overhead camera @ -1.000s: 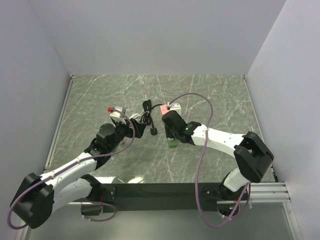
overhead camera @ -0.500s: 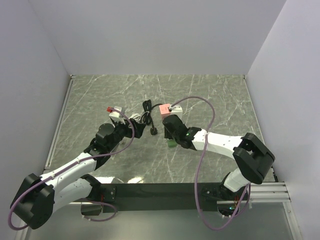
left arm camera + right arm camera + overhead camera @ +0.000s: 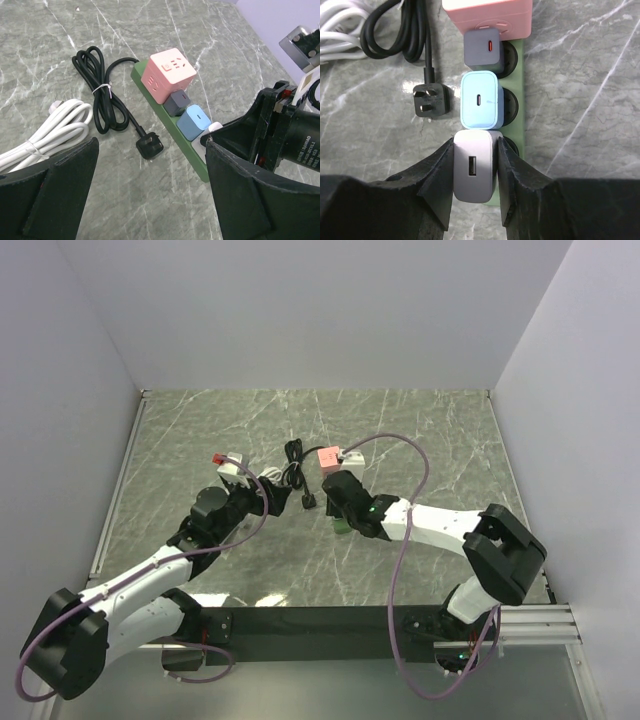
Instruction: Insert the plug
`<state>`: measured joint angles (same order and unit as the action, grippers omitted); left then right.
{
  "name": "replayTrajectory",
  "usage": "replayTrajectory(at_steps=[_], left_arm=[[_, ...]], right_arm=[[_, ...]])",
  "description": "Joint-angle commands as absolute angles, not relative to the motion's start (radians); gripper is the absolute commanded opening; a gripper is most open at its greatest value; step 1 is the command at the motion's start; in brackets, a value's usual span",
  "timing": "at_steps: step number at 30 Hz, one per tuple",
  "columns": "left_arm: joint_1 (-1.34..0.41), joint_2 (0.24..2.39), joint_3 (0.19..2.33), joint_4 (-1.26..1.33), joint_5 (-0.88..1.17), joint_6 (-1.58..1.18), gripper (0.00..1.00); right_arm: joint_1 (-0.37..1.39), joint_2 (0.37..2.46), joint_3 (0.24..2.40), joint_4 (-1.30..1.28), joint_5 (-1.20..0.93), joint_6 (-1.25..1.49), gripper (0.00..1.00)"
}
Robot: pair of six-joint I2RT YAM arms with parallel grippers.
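1. On the grey marble table (image 3: 430, 440) lies a green power strip (image 3: 519, 77), which runs straight away from the camera in the right wrist view.
2. Four things stand in a row on the strip. A pink cube adapter (image 3: 487, 15) is at the far end, then a grey charger (image 3: 481, 48), then a blue charger (image 3: 480, 100). Nearest the camera is a white charger (image 3: 474, 172) (its USB slot faces up).
3. At the near end, the right claw (image 3: 476, 165) is pinching the white charger, with one finger against each side. The charger sits on the strip just beside the blue one; how deep it is seated I cannot tell.
4. Off to the strip's side, the left claw (image 3: 150, 195) hangs spread wide, with nothing between its fingers.
5. Just beside the strip, a black plug (image 3: 150, 148) lies loose on the table. Its black cable (image 3: 95, 85) is bundled with a tie, and a coiled white cable (image 3: 45, 130) lies next to it.
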<state>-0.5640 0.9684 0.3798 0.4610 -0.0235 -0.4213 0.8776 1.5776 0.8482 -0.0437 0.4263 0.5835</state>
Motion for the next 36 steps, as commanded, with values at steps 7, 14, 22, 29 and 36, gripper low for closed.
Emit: replayTrajectory(at_steps=[7, 14, 22, 29, 36], left_arm=[[-0.558, 0.98, 0.436, 0.422, -0.057, -0.436, 0.97], [-0.557, 0.989, 0.472, 0.379, -0.09, -0.445, 1.0], [-0.552, 0.973, 0.526, 0.282, -0.17, -0.472, 1.0], [-0.514, 0.927, 0.59, 0.149, -0.291, -0.494, 0.99], [-0.362, 0.927, 0.672, 0.034, -0.292, -0.482, 0.99]], right_arm=[[0.897, 1.557, 0.871, -0.39, 0.348, 0.557, 0.34], [0.881, 1.456, 0.844, -0.338, 0.347, 0.494, 0.94], [0.815, 1.283, 0.767, -0.249, 0.351, 0.437, 0.96], [0.611, 1.092, 0.681, -0.12, 0.284, 0.359, 0.97], [0.444, 0.938, 0.634, -0.034, 0.206, 0.37, 0.98]])
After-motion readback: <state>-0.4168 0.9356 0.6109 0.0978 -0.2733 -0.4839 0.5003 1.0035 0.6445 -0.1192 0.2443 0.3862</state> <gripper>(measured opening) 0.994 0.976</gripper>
